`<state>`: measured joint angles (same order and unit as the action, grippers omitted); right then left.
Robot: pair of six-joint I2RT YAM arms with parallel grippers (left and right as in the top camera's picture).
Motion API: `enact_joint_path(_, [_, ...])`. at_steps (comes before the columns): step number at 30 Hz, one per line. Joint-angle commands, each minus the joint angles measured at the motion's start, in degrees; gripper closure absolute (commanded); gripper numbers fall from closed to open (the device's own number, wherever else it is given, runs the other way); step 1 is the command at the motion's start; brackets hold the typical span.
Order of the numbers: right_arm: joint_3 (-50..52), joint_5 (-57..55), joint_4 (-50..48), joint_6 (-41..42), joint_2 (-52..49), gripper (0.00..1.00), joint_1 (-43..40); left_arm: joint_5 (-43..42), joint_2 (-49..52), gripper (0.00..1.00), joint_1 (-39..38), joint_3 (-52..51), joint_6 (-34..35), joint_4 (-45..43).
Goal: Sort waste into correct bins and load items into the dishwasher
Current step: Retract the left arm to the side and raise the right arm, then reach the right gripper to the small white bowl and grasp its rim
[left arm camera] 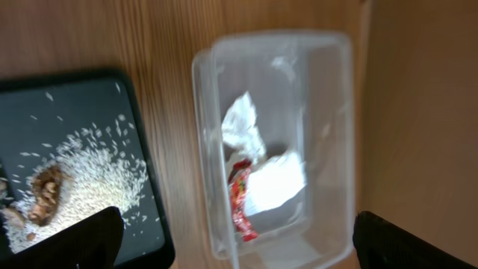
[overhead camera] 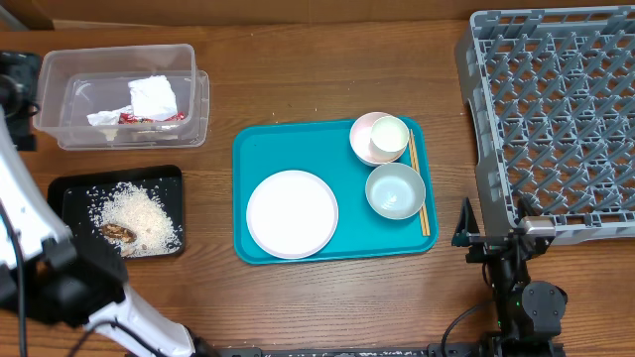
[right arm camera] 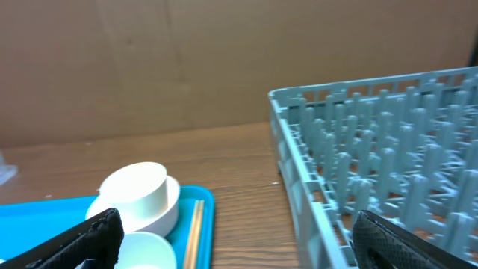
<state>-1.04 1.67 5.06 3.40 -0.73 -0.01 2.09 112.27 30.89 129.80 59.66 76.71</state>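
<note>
The clear tub (overhead camera: 60,69) at the back left holds the crumpled white napkin (overhead camera: 154,96) and the red wrapper (overhead camera: 149,117). The black tray (overhead camera: 74,188) holds rice (overhead camera: 139,216) and a brown food scrap (overhead camera: 117,232). On the teal tray lie the white plate (overhead camera: 292,213), stacked small white bowls (overhead camera: 379,138), the grey-blue bowl (overhead camera: 395,190) and the chopsticks (overhead camera: 419,183). The grey rack (overhead camera: 556,119) stands at the right. My left gripper (left arm camera: 235,239) is open and empty above the tub (left arm camera: 328,90). My right gripper (right arm camera: 237,239) is open and empty between the teal tray and the rack (right arm camera: 351,149).
The teal serving tray (overhead camera: 248,149) sits mid-table. Bare wooden table (overhead camera: 298,79) lies behind it. My left arm (overhead camera: 30,228) crosses the left edge beside the black tray. My right arm (overhead camera: 516,288) stands at the front edge by the rack's corner.
</note>
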Motion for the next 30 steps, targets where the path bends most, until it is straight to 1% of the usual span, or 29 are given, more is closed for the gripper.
enact_joint_path(1, [0.6,6.4,-1.2,4.8,0.6,0.00,-0.4,5.7,-4.3,0.00,0.3,0.5,2.2,0.3])
enact_joint_path(3, [0.6,17.8,-4.3,13.9,0.6,0.00,-0.4,5.8,-4.4,0.00,0.3,0.5,2.1,1.1])
enact_joint_path(6, [0.6,39.5,-6.8,30.3,0.6,0.00,-0.4,5.8,-4.3,0.00,0.2,0.5,2.1,2.2])
enact_joint_path(7, [0.6,44.7,-6.7,34.3,0.6,0.00,-0.4,5.8,-4.3,0.00,0.2,0.5,2.1,2.4])
enact_joint_path(8, [0.6,47.0,-7.1,37.4,0.6,0.00,-0.4,5.8,-4.3,0.00,0.2,0.5,2.1,2.4])
enact_joint_path(11, [0.6,45.2,-9.9,47.9,0.6,0.00,-0.4,5.8,-4.3,0.00,0.2,0.5,2.1,2.4])
enact_joint_path(12, [0.6,44.9,-11.8,53.1,0.6,0.00,-0.4,5.8,-4.3,0.00,0.2,0.5,2.1,2.4])
enact_joint_path(13, [0.6,44.9,-14.2,56.2,0.6,0.00,-0.4,5.8,-4.3,0.00,0.2,0.5,2.1,2.4])
enact_joint_path(16, [0.5,44.6,-25.2,62.0,0.6,0.00,-0.4,5.8,-4.3,0.00,0.2,0.5,2.1,2.4])
enact_joint_path(18, [-0.4,42.6,-29.0,66.8,0.6,0.00,-0.4,5.8,-4.3,0.00,0.2,0.5,2.1,2.4])
enact_joint_path(19, [-1.4,41.7,-29.2,68.0,0.6,0.00,-0.4,5.8,-4.3,0.00,0.2,0.5,2.1,2.4])
enact_joint_path(21, [-4.3,40.5,-28.2,67.6,0.5,0.00,-0.4,5.8,-4.3,0.00,0.2,0.5,2.1,2.4])
enact_joint_path(23, [-9.0,39.3,-23.4,63.8,0.0,0.00,-0.4,5.8,-4.3,0.00,0.2,0.5,2.1,2.4])
enact_joint_path(24, [-11.9,38.7,-19.3,60.2,-0.7,0.00,-0.4,5.8,-4.3,0.00,0.2,0.5,2.1,2.4])
enact_joint_path(26, [-19.0,37.4,-7.5,50.8,-3.3,0.00,-0.4,5.8,-4.3,0.00,0.2,0.5,2.1,2.4])
enact_joint_path(27, [-23.7,36.2,0.6,44.9,-5.7,0.00,-0.4,5.8,-4.3,0.00,0.2,0.5,2.1,2.4])
enact_joint_path(30, [-36.4,31.7,21.1,31.1,-15.3,0.00,-0.4,5.8,-4.3,0.00,0.2,0.5,2.1,2.4])
